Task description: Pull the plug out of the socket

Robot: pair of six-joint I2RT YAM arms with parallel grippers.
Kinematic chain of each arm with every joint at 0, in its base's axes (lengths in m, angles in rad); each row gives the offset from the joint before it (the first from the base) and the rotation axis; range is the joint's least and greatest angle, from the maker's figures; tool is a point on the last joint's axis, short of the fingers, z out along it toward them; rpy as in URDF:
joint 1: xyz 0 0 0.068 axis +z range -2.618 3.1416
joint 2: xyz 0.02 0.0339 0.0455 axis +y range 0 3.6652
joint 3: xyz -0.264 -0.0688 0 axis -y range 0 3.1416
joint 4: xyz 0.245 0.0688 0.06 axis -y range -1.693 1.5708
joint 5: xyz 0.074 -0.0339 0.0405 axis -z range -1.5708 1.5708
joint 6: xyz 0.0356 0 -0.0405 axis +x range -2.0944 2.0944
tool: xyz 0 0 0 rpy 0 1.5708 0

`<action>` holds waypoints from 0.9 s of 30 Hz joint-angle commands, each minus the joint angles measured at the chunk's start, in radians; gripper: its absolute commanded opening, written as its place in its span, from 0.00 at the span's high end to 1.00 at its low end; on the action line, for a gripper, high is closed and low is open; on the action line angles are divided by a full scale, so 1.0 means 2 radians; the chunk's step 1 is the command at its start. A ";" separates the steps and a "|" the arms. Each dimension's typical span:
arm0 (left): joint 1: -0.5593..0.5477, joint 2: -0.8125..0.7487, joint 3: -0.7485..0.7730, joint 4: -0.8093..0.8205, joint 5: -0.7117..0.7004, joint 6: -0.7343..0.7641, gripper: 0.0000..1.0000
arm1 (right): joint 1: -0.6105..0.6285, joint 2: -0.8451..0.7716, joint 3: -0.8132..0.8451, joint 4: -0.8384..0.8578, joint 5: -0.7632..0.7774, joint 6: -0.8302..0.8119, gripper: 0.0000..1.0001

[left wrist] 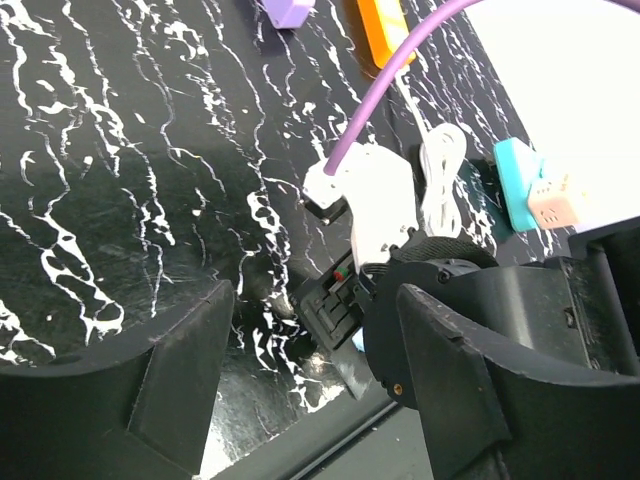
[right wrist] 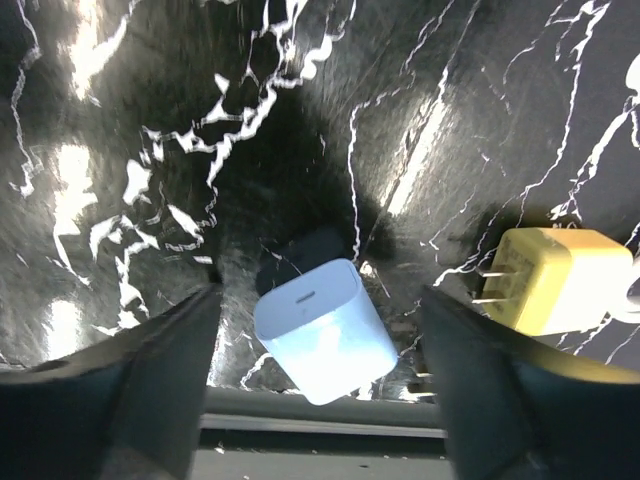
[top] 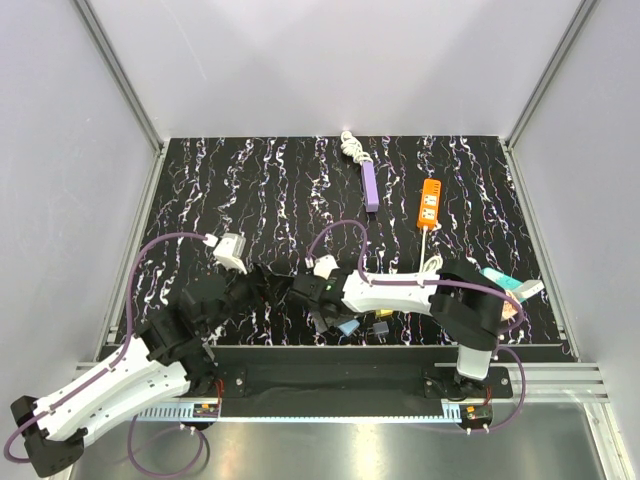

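The right fingers [right wrist: 130, 380] were seen closest, spread wide and touching nothing, with the pale blue plug [right wrist: 322, 345] lying between them on the surface [right wrist: 470, 110], near its front edge. The left fingers [left wrist: 130, 380] were likewise held wide and empty. A dark block [right wrist: 300, 252] just behind the plug was judged to be another plug. For a clean pull, the socket would best be pinned by one arm while the plug was gripped on its flat sides and drawn straight out. Whether the prongs were seated could not be told: they were hidden
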 commanded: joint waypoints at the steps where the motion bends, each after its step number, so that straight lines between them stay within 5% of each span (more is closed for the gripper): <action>1: -0.003 0.003 0.010 0.011 0.014 0.007 0.27 | 0.003 0.010 0.033 0.010 0.034 0.007 0.07; 3: -0.003 0.004 0.014 0.008 0.015 0.007 0.26 | 0.001 0.010 0.043 0.001 0.048 0.001 0.00; 12: -0.003 0.021 0.041 -0.006 0.030 0.022 0.17 | -0.073 -0.033 0.072 -0.018 0.068 -0.018 0.00; 18: -0.006 0.106 0.066 0.002 0.075 0.031 0.11 | -0.136 -0.100 0.041 -0.062 0.142 0.053 0.00; 27: -0.039 0.174 0.075 0.073 0.131 0.036 0.11 | -0.292 -0.254 -0.062 -0.075 0.146 0.130 0.00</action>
